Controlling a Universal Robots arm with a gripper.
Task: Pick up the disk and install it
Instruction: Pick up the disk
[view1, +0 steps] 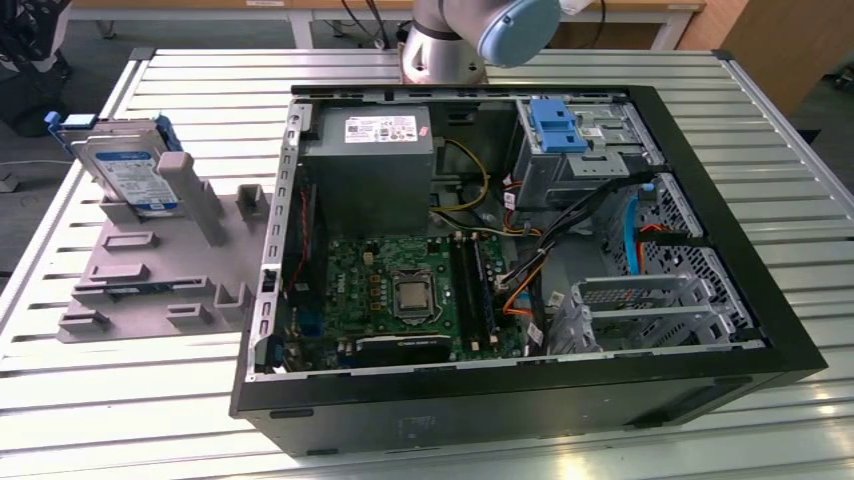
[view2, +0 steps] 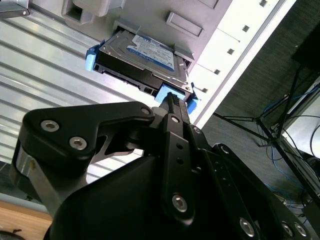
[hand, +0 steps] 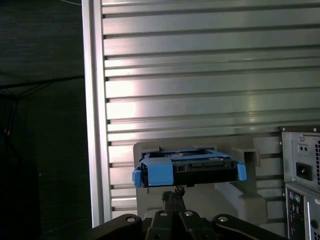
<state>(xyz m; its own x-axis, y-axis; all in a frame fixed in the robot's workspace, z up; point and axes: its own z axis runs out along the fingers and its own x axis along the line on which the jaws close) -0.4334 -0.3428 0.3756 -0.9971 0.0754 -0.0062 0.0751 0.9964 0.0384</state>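
The disk (view1: 130, 178), a silver drive with a white-and-blue label in a blue bracket, stands tilted on edge in a grey holder (view1: 154, 270) at the exterior view's left. Both wrist views look along my black gripper toward the disk (view2: 145, 52) (hand: 187, 170). My gripper (view2: 172, 100) (hand: 172, 192) has its fingertips pressed together, with nothing between them. They sit just short of the blue bracket's end and are apart from it.
An open computer case (view1: 721, 330) lies on the slatted metal table (view1: 200, 70), with a motherboard, a grey power supply (view1: 371, 160) and a drive bay carrying a blue latch (view1: 558, 125). The case's rear panel (hand: 301, 170) stands close beside the holder. The table edge (hand: 92, 125) is near.
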